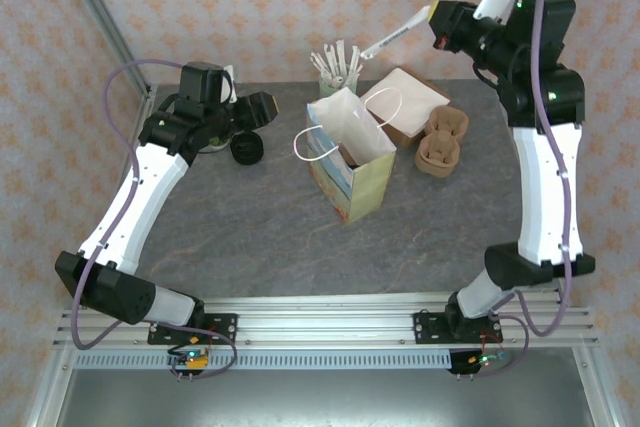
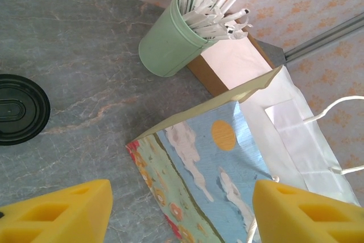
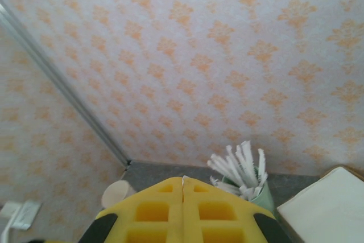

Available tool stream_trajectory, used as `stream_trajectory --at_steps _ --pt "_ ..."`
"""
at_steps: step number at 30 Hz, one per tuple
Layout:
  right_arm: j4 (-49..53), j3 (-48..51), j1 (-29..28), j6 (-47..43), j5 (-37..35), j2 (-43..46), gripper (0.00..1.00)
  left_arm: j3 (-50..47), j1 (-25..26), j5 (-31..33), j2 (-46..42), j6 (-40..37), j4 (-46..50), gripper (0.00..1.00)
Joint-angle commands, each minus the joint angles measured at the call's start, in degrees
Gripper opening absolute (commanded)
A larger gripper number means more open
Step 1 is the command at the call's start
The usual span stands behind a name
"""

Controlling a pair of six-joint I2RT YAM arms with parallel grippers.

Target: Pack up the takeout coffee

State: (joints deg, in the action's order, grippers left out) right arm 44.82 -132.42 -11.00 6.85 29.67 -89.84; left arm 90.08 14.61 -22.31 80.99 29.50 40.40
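Though the takeout coffee is the whole point here, where it sits I cannot tell: it could be down in the dark mouth of the paper bag [image 1: 350, 172], or tucked under the left arm [image 1: 150, 177] on the bag's left. The black disc [image 1: 246, 149] just left of the bag lies flat on the tabletop [image 1: 250, 227] with no green wall under it, so I read it as a loose lid, not the drink. Behind the bag stands a green cup of wrapped straws [image 1: 338, 75].

I expect the coffee to be light but touchy, with thin paper that dents under a hard squeeze, a lid that can pop and liquid that slops if tilted. The best hold looks like the wall just below the lid rim, gentle and upright.

The left jaws stand apart with nothing between them, left of the bag and facing its printed side. The right jaws, high at the bag's right rear, are pressed together, with a long, thin white stick caught in them.
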Motion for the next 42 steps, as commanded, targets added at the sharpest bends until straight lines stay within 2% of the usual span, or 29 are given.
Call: stream_trajectory --at_steps 1,7,11,13,21,25,33,39,42 --pt "1.7 5.0 -2.2 -1.7 2.8 2.6 0.00 -1.1 0.5 -0.6 -1.9 -0.6 -1.8 0.67" --pt "4.6 9.5 -4.4 -2.8 6.0 3.9 0.00 -1.5 0.6 -0.4 -2.2 -0.9 -1.3 0.67" --pt "7.0 10.8 -6.2 -5.2 2.0 2.0 0.00 -2.2 0.6 -0.3 -2.4 -0.8 -1.7 0.67" --pt "6.8 10.9 -6.6 -5.5 2.2 0.4 0.00 -2.1 0.7 -0.5 -2.4 -0.6 -1.6 0.67" --pt "7.4 10.8 -12.9 -9.2 -5.1 -10.0 0.00 -2.4 0.7 0.1 -2.8 -1.1 -1.2 0.67" --pt "7.1 8.9 -13.8 -9.2 -5.6 -15.4 0.07 -2.5 0.8 -0.3 -2.4 -0.8 -1.4 0.67" --pt "11.0 3.5 -13.7 -10.7 -8.9 -18.3 0.34 -2.1 0.8 -0.3 -2.1 -1.6 -1.0 0.67" --pt "14.0 -2.3 -11.4 -10.7 -10.4 -16.3 0.38 -1.5 0.8 -0.7 -1.4 -1.5 -1.1 0.67" --pt "11.5 0.6 -8.2 -8.6 -8.9 -12.4 0.39 -0.9 1.1 -1.2 -1.2 -1.9 -1.2 0.67"
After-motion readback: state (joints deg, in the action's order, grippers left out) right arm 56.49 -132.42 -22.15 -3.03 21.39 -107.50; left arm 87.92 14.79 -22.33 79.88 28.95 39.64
